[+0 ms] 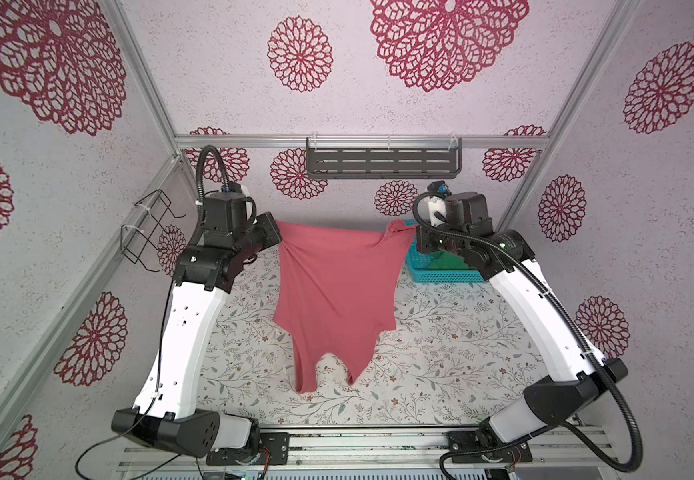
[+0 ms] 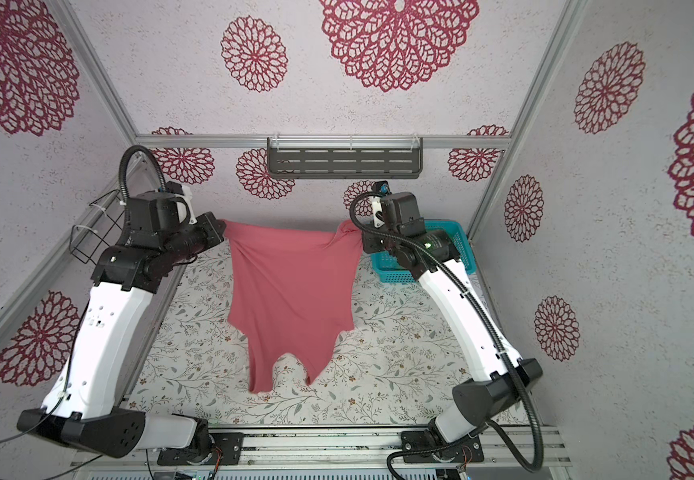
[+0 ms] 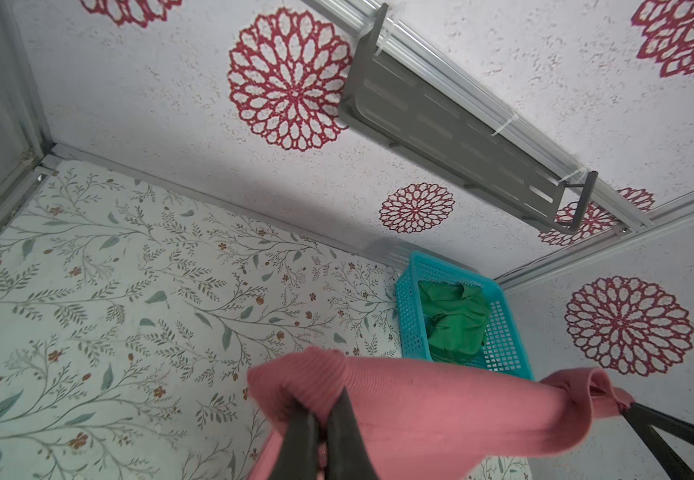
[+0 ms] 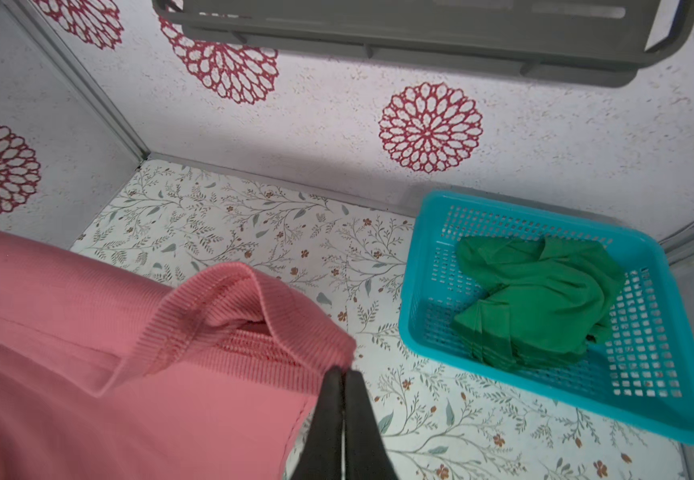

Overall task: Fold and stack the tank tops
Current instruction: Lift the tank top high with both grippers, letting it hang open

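The dusty pink tank top [image 1: 332, 291] [image 2: 291, 291] hangs stretched between my two grippers above the floral table, its straps trailing down toward the near side. My left gripper [image 3: 322, 409] [image 1: 279, 233] is shut on one upper corner of the pink tank top [image 3: 440, 415]. My right gripper [image 4: 343, 372] [image 1: 413, 233] is shut on the other corner, at the ribbed hem [image 4: 228, 307]. The green tank top [image 4: 536, 299] [image 3: 457, 320] lies crumpled in the turquoise basket [image 4: 409, 291] at the back right.
The turquoise basket [image 1: 440, 276] [image 2: 453, 232] sits in the back right corner, just behind my right wrist. A grey slotted shelf [image 1: 382, 160] hangs on the back wall. A black wire rack [image 1: 150, 232] is fixed to the left wall. The floral table [image 1: 440, 353] lies below.
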Controlling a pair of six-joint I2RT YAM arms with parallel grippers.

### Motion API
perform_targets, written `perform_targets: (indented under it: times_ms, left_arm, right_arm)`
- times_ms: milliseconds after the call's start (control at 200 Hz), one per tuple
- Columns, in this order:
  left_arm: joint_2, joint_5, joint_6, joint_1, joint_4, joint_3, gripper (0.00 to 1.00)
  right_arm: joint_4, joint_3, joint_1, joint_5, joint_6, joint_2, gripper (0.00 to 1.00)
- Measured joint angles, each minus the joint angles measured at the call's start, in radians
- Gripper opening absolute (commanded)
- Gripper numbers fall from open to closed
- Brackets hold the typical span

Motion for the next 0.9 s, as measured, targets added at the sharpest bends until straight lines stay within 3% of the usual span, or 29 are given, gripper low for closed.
perform_targets:
  times_ms: [210,535,896]
  left_arm:
    - [0.031,0.030,0.034,0.001,-0.011,0.196,0.00]
    - [-0.180,0.013,0.036,-0.056,-0.052,0.057,0.00]
    - [-0.333,-0.044,0.037,-0.069,-0.182,0.111,0.00]
  right_arm:
    - [-0.007,0.168,-0.002,-0.012,-0.039,0.034,0.00]
    - [-0.060,0.100,0.005,-0.069,-0.039,-0.158,0.00]
    - [-0.137,0.110,0.016,-0.190,-0.001,-0.254,0.00]
